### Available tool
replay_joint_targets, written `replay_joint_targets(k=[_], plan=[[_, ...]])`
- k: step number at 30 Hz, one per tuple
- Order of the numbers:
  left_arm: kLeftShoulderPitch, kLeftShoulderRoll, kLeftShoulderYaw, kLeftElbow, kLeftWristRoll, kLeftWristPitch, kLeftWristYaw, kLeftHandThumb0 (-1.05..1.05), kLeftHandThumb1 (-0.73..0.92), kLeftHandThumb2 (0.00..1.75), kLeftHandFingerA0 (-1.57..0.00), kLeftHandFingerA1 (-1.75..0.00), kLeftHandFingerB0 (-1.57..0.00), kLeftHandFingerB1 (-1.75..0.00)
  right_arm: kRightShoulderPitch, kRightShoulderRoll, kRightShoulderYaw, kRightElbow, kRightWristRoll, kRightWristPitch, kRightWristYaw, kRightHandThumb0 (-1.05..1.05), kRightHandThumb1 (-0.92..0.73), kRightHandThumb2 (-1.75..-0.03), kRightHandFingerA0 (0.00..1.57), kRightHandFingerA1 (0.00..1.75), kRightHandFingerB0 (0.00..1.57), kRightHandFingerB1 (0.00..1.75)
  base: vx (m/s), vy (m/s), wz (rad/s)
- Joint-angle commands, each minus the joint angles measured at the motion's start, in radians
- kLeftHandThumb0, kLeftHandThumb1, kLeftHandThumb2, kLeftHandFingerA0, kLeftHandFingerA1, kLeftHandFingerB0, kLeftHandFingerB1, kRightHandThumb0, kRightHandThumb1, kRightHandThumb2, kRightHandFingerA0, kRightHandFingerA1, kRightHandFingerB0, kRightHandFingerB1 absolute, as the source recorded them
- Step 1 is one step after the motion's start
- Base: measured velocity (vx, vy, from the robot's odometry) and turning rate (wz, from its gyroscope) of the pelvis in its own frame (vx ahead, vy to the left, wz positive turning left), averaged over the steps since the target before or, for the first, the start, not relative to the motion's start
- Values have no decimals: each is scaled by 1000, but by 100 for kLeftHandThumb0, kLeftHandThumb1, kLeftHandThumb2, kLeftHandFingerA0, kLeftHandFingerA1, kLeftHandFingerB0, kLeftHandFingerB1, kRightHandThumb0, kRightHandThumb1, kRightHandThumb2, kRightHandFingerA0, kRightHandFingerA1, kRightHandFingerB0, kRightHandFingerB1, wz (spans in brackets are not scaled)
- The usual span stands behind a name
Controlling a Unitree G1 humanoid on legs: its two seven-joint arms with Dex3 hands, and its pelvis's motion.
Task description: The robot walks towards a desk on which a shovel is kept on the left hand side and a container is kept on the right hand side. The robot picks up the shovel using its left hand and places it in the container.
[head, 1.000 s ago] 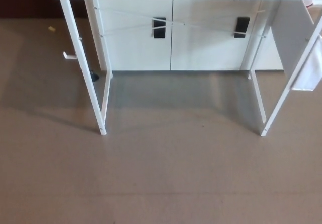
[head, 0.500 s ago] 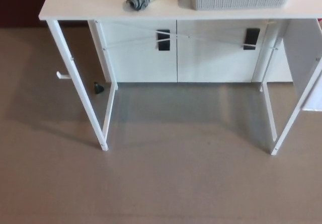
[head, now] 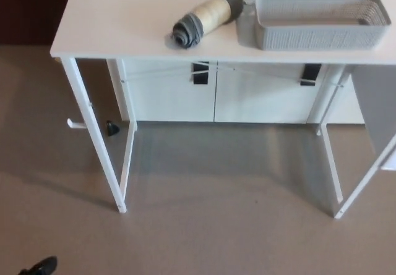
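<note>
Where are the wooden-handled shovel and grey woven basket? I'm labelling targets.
Wooden-handled shovel (head: 213,10), head view, middle of its pale handle.
Grey woven basket (head: 312,36), head view, its front wall.

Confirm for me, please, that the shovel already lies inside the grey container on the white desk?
Not quite: the head view shows the shovel lying on the white desk just left of the grey container, not inside it. What shows of the container's inside looks empty, and no hand holds the shovel.

Shovel (head: 216,14) lying flat on white desk (head: 117,21), metal blade beside grey woven container (head: 312,25).
</note>
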Motion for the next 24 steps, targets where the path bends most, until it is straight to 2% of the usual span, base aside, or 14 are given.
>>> replay_joint_targets(k=[1,4,5,6,9,10,11,12,13,15,16,18,19,24], plan=[[5,25,-17,18,18,22,1,-16,43,92,-26,-58,-17,-52,-18,-16,-20,12,3,-44,-16,-34,-41,-67,68,60,54,57,195,-145,13],[17,50,-33,45,38,-27,-11,-18,42,91,-27,-59,-16,-52,-31,-6,-28,42,17,-48,-13,-30,-42,-64,70,59,54,55,250,-217,-11],[34,65,-44,41,56,-55,-12,-22,61,58,-36,-50,-27,-36,-35,1,-34,52,32,-41,-3,-27,-43,-63,71,59,55,55,333,-297,33],[41,73,-45,34,61,-55,-7,-19,40,90,-31,-60,-17,-52,-31,9,-43,32,57,-6,11,-18,-49,-54,74,54,57,50,314,-287,28],[49,89,-52,39,66,-69,-14,-20,41,91,-29,-60,-16,-52,-10,22,-48,-11,66,37,6,-27,-45,-63,70,59,55,55,169,-146,-1],[53,91,-58,29,71,-63,-7,-23,61,57,-38,-48,-28,-35,-11,21,-49,-15,70,43,13,-28,-45,-63,68,59,55,55,176,-121,-4],[55,93,-62,30,77,-66,-1,-19,42,92,-30,-59,-16,-51,-4,19,-48,-28,75,51,22,-22,-51,-54,68,54,55,49,227,-82,-1],[53,97,-66,39,81,-77,-1,-22,61,57,-38,-47,-28,-35,0,20,-49,-41,85,63,30,-21,-50,-54,66,54,54,50,211,-43,-3],[49,97,-67,51,79,-87,-7,-19,41,91,-29,-59,-16,-52,4,21,-49,-62,92,79,32,-21,-51,-54,66,55,54,50,168,1,-5],[44,97,-70,60,84,-94,-1,-18,41,90,-30,-59,-17,-52,10,26,-51,-95,109,107,36,-28,-47,-65,66,61,54,56,180,35,-12],[43,98,-72,63,90,-99,4,-22,60,57,-38,-48,-28,-35,11,27,-53,-103,113,119,36,-27,-47,-64,66,62,54,56,168,76,-12],[42,101,-77,70,101,-110,12,-21,61,57,-38,-48,-29,-36,13,23,-49,-112,97,125,26,-29,-45,-65,66,61,53,56,252,119,-8],[38,100,-76,74,99,-113,12,-21,60,57,-38,-48,-29,-36,11,21,-47,-122,94,134,25,-23,-49,-53,69,56,55,50,303,147,8],[39,103,-85,71,98,-118,16,-20,61,57,-39,-49,-29,-36,18,18,-44,-156,77,161,14,-29,-45,-64,67,60,52,55,271,210,-2]])
